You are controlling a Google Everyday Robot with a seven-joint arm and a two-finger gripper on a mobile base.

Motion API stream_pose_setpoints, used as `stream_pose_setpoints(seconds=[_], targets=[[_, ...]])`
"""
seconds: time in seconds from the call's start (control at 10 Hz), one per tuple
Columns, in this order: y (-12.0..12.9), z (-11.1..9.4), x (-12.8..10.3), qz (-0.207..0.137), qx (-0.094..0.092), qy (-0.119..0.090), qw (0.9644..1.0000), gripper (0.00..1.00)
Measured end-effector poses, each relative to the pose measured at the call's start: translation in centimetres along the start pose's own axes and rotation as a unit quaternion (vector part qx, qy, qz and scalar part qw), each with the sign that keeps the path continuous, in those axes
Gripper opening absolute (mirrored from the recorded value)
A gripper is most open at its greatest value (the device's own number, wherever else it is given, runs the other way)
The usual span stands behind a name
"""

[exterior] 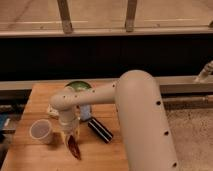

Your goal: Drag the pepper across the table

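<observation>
On the table (27,107) we saw a white cup (41,131) at left, then the gripper (71,138) pointing down at the pepper (76,150) near the front edge, whether it clasped it we could not tell, and a black bar (100,130) to the right

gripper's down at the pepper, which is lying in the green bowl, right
No. The camera view shows the pepper near the table's front edge, not in the green bowl further back. The gripper is indeed down at the pepper.
</observation>
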Motion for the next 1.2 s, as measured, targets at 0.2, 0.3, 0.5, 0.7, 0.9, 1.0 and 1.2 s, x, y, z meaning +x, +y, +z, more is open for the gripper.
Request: stream_pose_setpoints(seconds=[0.2, 0.3, 0.5, 0.7, 0.9, 1.0, 1.2], targets=[[-1.9, -1.8, -1.1, 0.016, 0.003, -0.019, 0.9997, 0.0], [-3.5, -3.1, -1.8, 0.026, 0.004, -0.03, 0.9992, 0.0], [-7.0, -5.6, -3.3, 0.05, 0.009, -0.051, 0.9974, 0.0], [-10.3, -8.1, -4.6, 0.076, 0.014, -0.066, 0.9948, 0.0], [-14.3, -11.2, -5.5, 0.11, 0.02, -0.087, 0.99, 0.0], [-15.6, -12.4, -5.7, 0.123, 0.021, -0.096, 0.9876, 0.0], [-20.4, -14.9, -4.9, 0.167, 0.022, -0.112, 0.9793, 0.0]])
